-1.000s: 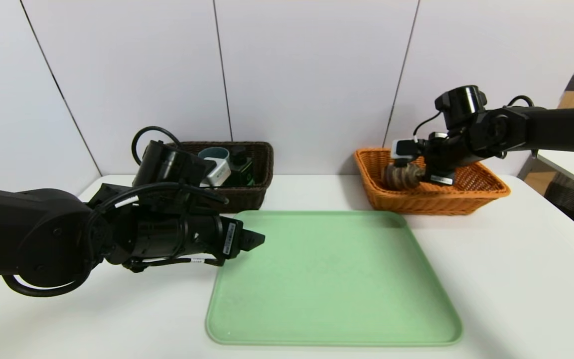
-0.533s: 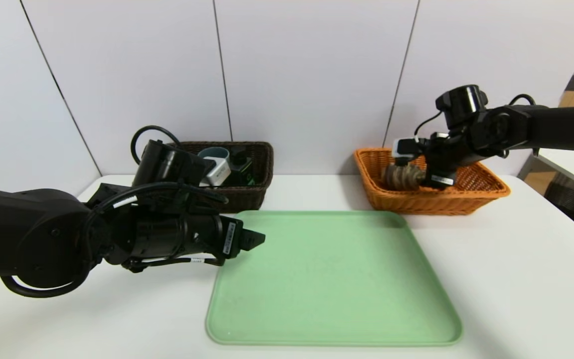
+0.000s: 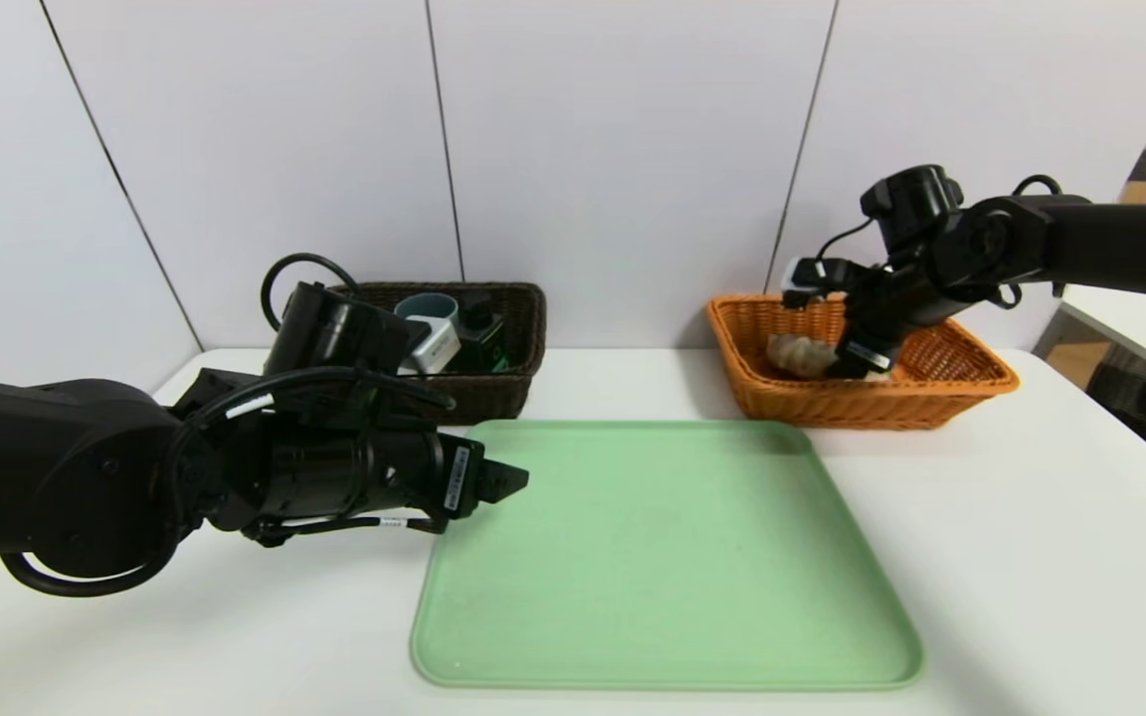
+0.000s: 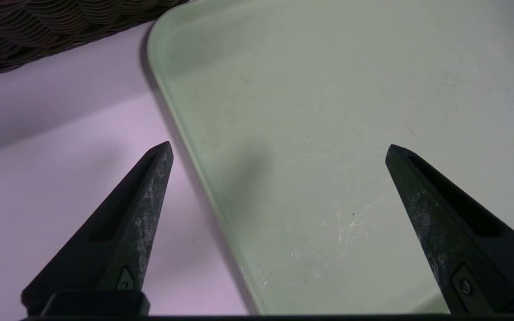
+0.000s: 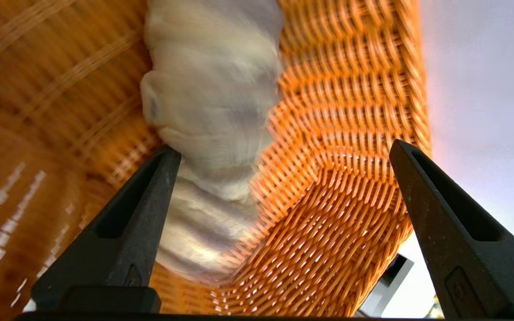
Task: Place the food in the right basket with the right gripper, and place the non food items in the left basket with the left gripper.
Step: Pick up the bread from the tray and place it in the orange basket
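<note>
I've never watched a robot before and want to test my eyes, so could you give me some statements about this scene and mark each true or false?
The roll lies in the orange basket. True.
The right gripper is clamped shut. False: its fingers stand wide apart.
The left gripper holds the cup. False: it is open over the tray's edge; the cup is in the dark basket.
The white box is in the dark basket. True.
</note>
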You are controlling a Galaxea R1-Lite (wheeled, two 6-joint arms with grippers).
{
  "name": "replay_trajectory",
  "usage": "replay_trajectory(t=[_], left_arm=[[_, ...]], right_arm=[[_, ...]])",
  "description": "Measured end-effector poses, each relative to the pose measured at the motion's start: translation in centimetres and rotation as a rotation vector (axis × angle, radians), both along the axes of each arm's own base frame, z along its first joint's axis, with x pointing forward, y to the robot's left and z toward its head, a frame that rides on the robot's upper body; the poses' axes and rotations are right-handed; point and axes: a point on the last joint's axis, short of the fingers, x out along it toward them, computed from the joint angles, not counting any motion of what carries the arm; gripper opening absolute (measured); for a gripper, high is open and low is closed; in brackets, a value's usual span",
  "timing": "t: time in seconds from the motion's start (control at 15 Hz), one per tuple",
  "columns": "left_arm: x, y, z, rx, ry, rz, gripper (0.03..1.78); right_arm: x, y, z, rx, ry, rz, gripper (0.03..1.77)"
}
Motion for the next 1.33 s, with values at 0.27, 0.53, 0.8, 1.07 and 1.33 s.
replay_trajectory(t=[0.27,0.53,0.8,1.07,1.33], left_arm=[[0.0,0.0,0.0,0.001,-0.001,-0.001,1.69],[0.0,0.0,0.1,-0.001,-0.004,-0.002,1.69],[-0.2,0.0,0.5,-0.007,-0.015,-0.004,1.69],[-0.6,0.2,1.0,-0.012,-0.027,-0.004,1.69],[-1.0,0.5,1.6,-0.023,-0.044,-0.002,1.69]], right_arm=[[1.0,0.2,-0.4,0.046,-0.064,-0.034,1.65],[1.1,0.4,-0.5,0.125,-0.077,-0.091,1.67],[0.7,0.5,0.3,0.217,-0.081,-0.105,1.68],[0.2,0.5,1.4,0.235,-0.106,-0.112,1.68],[-0.8,0.4,3.3,0.246,-0.141,-0.105,1.69]])
